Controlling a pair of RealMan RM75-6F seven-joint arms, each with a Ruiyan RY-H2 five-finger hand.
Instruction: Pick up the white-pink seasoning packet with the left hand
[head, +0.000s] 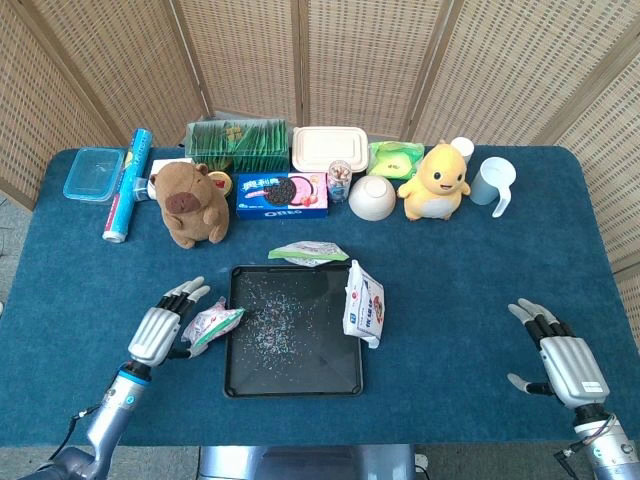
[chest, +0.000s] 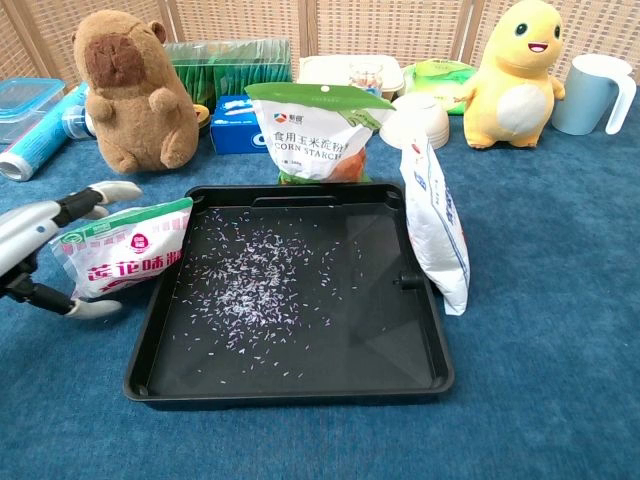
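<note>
The white-pink seasoning packet (head: 213, 324) (chest: 122, 250) lies against the left rim of the black tray (head: 296, 385) (chest: 300, 385). My left hand (head: 163, 329) (chest: 40, 240) is open right at the packet's left end, fingers spread above it and thumb below, with no grip that I can see. My right hand (head: 558, 358) hovers open near the table's front right corner, far from the packet; the chest view does not show it.
A cornstarch bag (chest: 318, 130) leans on the tray's far rim and a white-blue bag (chest: 437, 225) on its right rim. Behind stand a capybara plush (head: 189, 203), an Oreo box (head: 281, 194), a bowl (head: 372, 197), a yellow plush (head: 437, 180), a cup (head: 493, 182) and containers.
</note>
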